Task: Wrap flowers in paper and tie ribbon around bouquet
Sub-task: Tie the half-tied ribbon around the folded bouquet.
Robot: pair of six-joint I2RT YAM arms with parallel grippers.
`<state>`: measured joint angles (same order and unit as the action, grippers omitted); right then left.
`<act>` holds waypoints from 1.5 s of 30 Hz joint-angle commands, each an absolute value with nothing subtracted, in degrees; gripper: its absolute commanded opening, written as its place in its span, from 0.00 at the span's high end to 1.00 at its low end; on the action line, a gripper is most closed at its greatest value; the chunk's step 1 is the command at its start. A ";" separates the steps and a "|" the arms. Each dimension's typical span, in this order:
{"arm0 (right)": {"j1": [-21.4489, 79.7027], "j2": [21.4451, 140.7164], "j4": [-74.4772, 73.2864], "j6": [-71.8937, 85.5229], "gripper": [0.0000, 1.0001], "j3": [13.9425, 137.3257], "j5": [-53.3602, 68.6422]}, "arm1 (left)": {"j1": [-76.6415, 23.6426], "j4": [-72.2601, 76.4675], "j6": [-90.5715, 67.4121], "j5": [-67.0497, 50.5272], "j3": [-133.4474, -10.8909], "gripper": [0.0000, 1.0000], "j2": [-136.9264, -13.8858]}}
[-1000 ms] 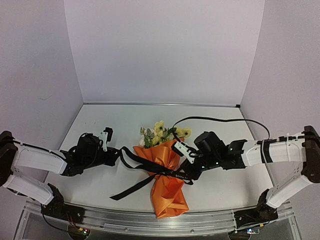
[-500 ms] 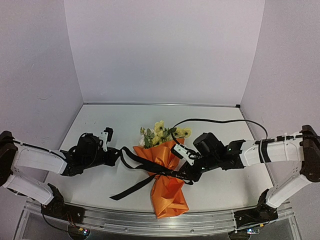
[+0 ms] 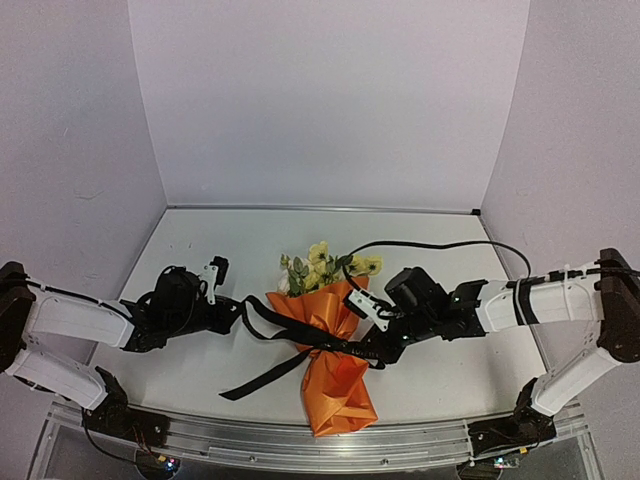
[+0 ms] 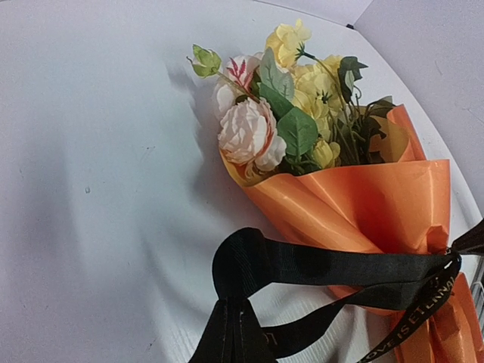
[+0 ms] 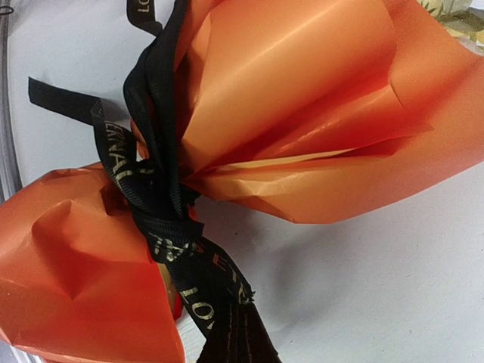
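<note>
The bouquet (image 3: 330, 340) lies in the middle of the table, its flowers (image 3: 322, 264) poking out of the far end of the orange paper (image 3: 338, 390). The black ribbon (image 3: 300, 335) is knotted round the cone's narrow waist. My left gripper (image 3: 239, 307) is left of the bouquet, shut on a ribbon loop (image 4: 249, 261) that stretches toward the paper (image 4: 355, 204) below the blossoms (image 4: 265, 121). My right gripper (image 3: 376, 352), on the bouquet's right side, is shut on the lettered ribbon end (image 5: 208, 283) just beyond the knot (image 5: 159, 197), beside the paper (image 5: 302, 98).
A loose ribbon tail (image 3: 255, 380) trails toward the front left. A black cable (image 3: 440, 241) arcs over the table behind the right arm. Walls close in on the left, back and right. A metal rail (image 3: 300, 447) runs along the near edge.
My right gripper has closed on the ribbon end next to the knot and lowered slightly. The left gripper and the bouquet have stayed put.
</note>
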<state>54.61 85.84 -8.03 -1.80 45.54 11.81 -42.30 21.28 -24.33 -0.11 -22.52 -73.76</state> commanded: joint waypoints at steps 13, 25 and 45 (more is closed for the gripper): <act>54.34 79.81 -21.00 3.34 1.00 46.76 -8.36 | -42.18 15.98 -30.13 -3.19 -28.10 0.47 -73.90; 54.43 78.02 -22.95 4.37 1.00 45.88 -10.01 | -44.84 -1.35 -56.66 -0.75 -29.76 0.47 -73.46; 54.49 79.48 -25.54 9.00 1.00 45.51 -21.28 | -53.09 -3.06 -63.28 7.78 -32.40 0.40 -74.98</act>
